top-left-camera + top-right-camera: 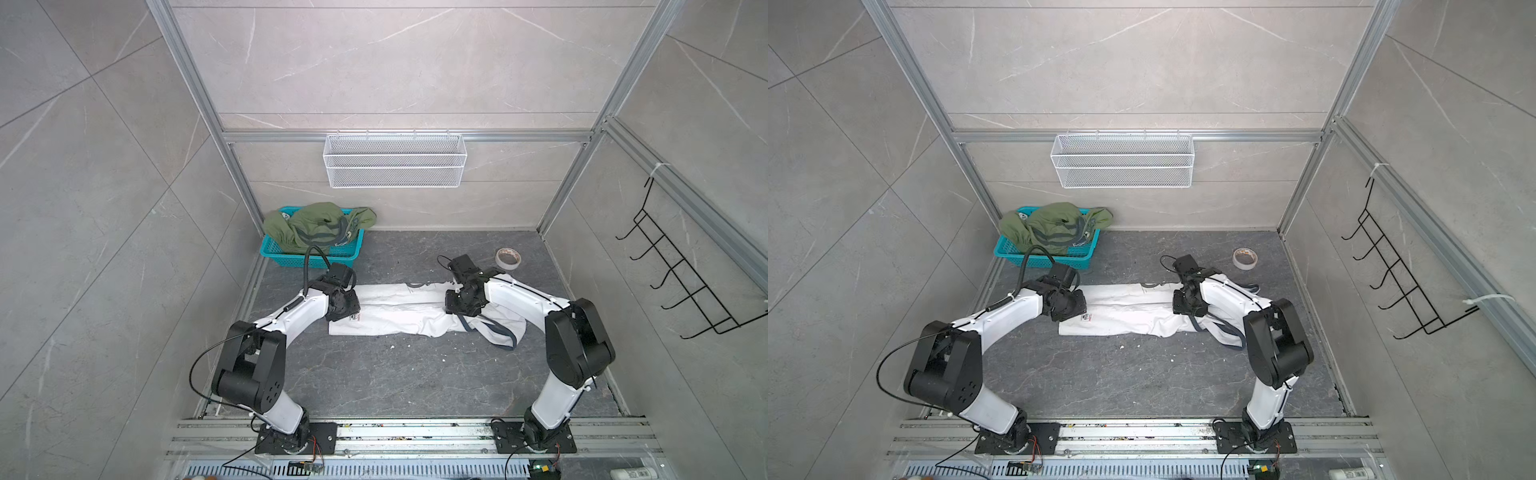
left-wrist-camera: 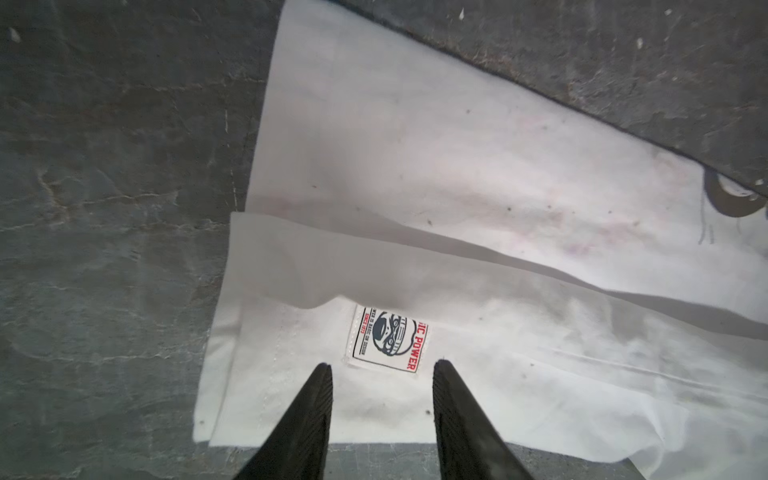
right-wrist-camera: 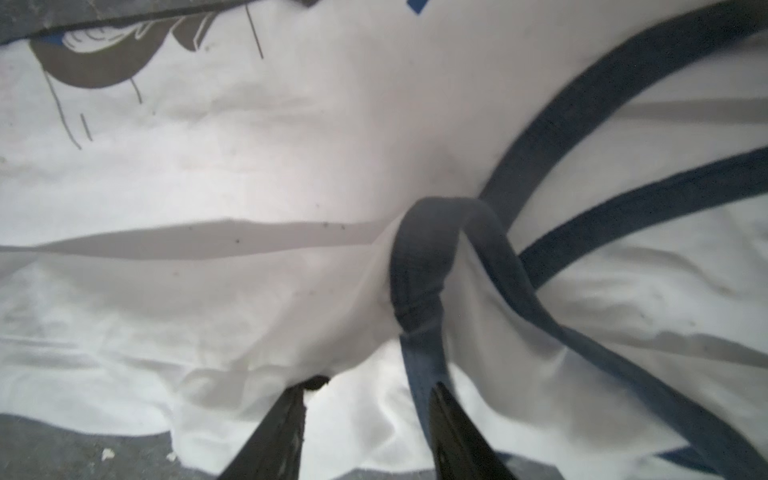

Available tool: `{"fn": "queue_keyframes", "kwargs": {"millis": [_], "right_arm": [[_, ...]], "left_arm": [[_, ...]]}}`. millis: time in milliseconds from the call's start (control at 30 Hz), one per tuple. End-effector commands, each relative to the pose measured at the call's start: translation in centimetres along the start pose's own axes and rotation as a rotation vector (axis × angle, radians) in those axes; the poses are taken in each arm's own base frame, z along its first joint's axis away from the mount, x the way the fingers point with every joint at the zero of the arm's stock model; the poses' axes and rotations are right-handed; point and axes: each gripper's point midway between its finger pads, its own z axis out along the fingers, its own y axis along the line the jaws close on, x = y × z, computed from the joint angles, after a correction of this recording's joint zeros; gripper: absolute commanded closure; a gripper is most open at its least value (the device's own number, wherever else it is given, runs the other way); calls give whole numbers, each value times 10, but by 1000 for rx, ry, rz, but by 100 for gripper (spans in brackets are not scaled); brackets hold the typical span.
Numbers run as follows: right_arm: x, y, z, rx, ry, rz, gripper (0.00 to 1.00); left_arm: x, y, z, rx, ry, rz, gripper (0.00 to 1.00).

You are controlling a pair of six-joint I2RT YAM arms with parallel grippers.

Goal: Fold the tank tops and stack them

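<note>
1. The white tank top (image 1: 399, 307) lay on the worktop (image 1: 395, 374) between the two arms, folded lengthwise into a long strip. The green tank top (image 1: 320, 226) was heaped in the teal basket (image 1: 307, 262) at the back, spilling over its rim.
2. The left pincer (image 2: 383, 365) hung over the hem end, right by the little sewn label (image 2: 388, 336), jaws parted and empty. The right pincer (image 3: 376, 382) sat low over the strap end, jaws parted too. One tip was nudged against a cloth ridge, but it wasn't clamped on anything I could see.
3. My worry: the navy trim (image 3: 419, 266) looped up right beside that right pincer. Closing there would probably catch just the strap and drag the whole end crooked.
4. At the hem end the top flap lay loose over the lower layer. Pinching only that flap would likely peel the fold back open.
5. The cloth looked thin and soft, crisp and straight at the hem but lumpy and wrinkled at the straps. The trim was a thicker band.
6. The worktop was dark, matte and stone-looking, with pale veins and crumbs that might catch on dragged cloth. The basket was stiff plastic lattice.
</note>
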Motion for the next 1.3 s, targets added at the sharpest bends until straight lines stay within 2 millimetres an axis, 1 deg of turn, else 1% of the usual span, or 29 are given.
{"fn": "queue_keyframes", "kwargs": {"millis": [0,133,233,333,400,467,533,600,700,767,833,900,933,1000,1067,1133,1267], "right_arm": [[-21,-4,7,54,-34,-1,51],[-38,-14,15,91,-39,23,53],[-49,-19,18,117,-47,25,53],[-56,-26,16,133,-50,34,50],[-59,-32,8,143,-61,43,47],[-61,-40,-6,149,-80,52,43],[-58,-47,-22,147,-99,63,38],[-51,-53,-37,145,-111,71,33],[-27,-75,-55,205,-110,102,29],[-4,-96,-64,270,-93,156,27],[18,-113,-68,300,-88,209,27],[38,-128,-72,330,-91,256,27],[49,-136,-75,357,-83,280,27],[67,-147,-76,399,-55,330,26],[83,-153,-69,411,-22,379,26],[93,-155,-61,399,-2,428,27],[100,-163,-53,407,1,490,27]], "left_arm": [[-10,-11,8,19,7,13,57],[-28,-7,23,-41,-16,9,58],[-45,4,30,-81,-43,-29,60],[-62,15,33,-104,-62,-62,59],[-70,22,35,-114,-60,-77,57],[-77,26,31,-120,-69,-81,54],[-80,25,24,-116,-85,-72,52],[-81,24,13,-111,-100,-65,51],[-74,9,-8,-83,-128,-24,50],[-61,-12,-18,-31,-136,18,49],[-47,-31,-21,16,-132,47,49],[-35,-49,-18,56,-119,83,48],[-29,-56,-12,72,-101,94,48],[-23,-64,1,96,-68,96,48],[-19,-66,15,102,-45,91,48],[-19,-66,24,101,-43,86,48],[-19,-62,41,82,-23,75,48]]}}
